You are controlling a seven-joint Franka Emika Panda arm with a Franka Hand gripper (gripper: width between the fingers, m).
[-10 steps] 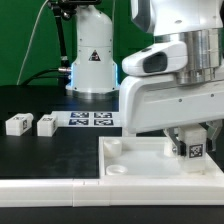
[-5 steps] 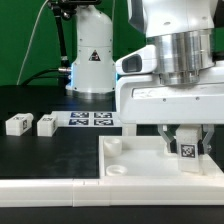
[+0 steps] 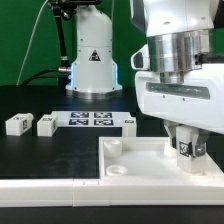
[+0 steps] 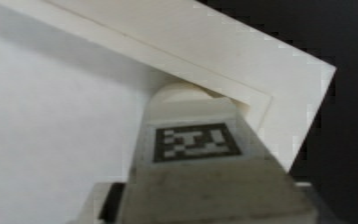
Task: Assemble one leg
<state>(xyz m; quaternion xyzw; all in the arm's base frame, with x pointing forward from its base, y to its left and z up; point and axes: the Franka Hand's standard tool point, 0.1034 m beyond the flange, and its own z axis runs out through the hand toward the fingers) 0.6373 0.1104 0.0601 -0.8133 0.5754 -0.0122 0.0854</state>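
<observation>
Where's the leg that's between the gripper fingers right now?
On the exterior view's right, the leg sits in the gripper, at the near right corner of the white tray piece.

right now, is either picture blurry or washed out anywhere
Exterior view: sharp enough, the marker board tags are distinct, but the white arm housing is bright with little detail. Wrist view: soft all over, the tag on the leg is fuzzy at its edges, and the white tray is a flat bright patch.
</observation>
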